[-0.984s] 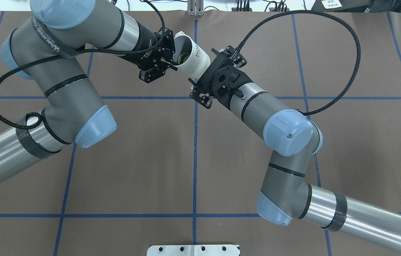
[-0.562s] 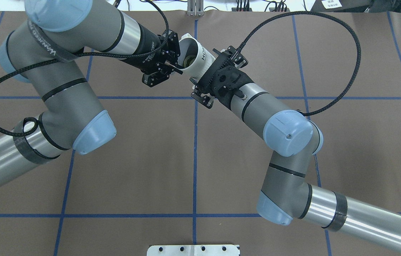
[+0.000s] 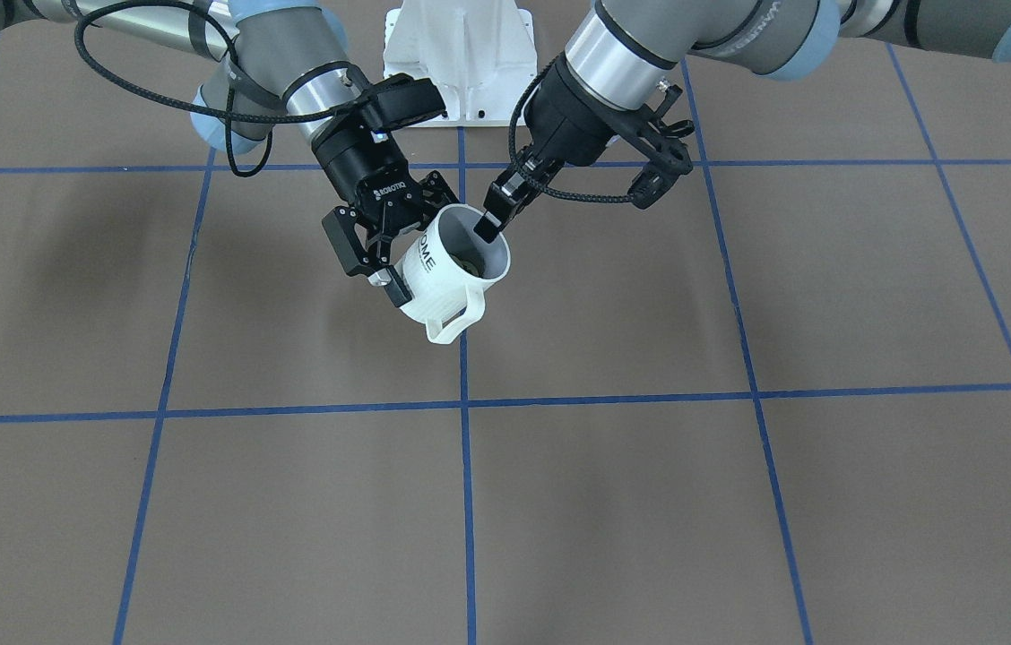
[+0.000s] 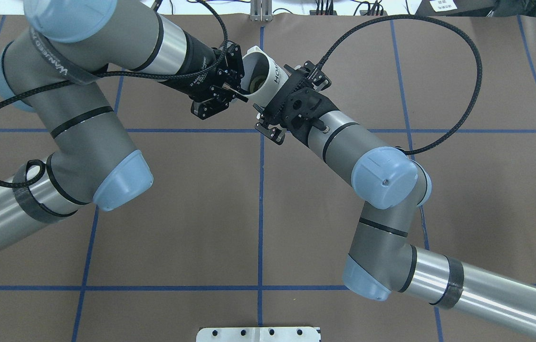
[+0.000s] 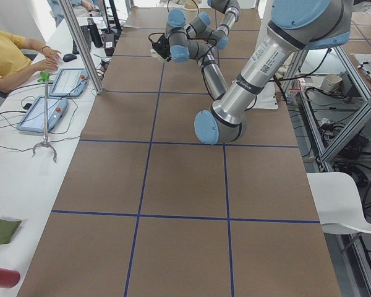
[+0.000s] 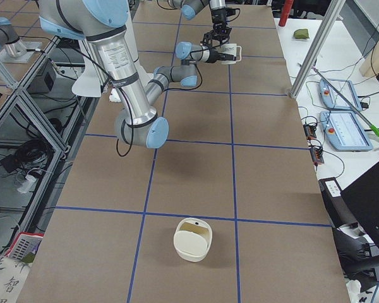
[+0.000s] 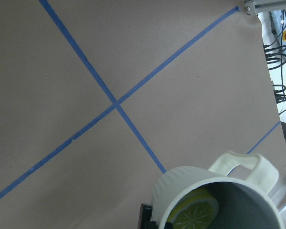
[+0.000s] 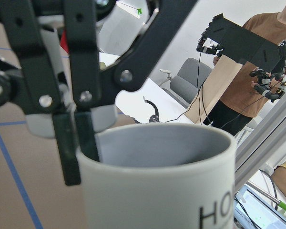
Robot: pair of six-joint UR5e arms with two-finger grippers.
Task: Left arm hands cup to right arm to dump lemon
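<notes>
The white cup (image 3: 445, 285) with dark lettering hangs tilted above the table's far middle, handle toward the operators' side. My left gripper (image 3: 489, 229) is shut on its rim, one finger inside the mouth; the right wrist view shows this pinch on the cup (image 8: 157, 191). A yellow lemon (image 7: 195, 211) slice lies inside on the pale grey wall. My right gripper (image 3: 407, 251) is open, its fingers on either side of the cup's body near the base. Overhead, the cup (image 4: 270, 78) runs under the right wrist bracket.
Brown table (image 4: 258, 213) with blue tape grid lines. A white bowl-like container (image 6: 192, 240) stands near the table's right end. A white mount plate (image 3: 459, 40) sits at the robot's base. Operators and tablets (image 6: 344, 129) are at the side benches.
The left arm has carried the cup to the right, deeper between the right gripper's fingers. The right arm has barely moved.
</notes>
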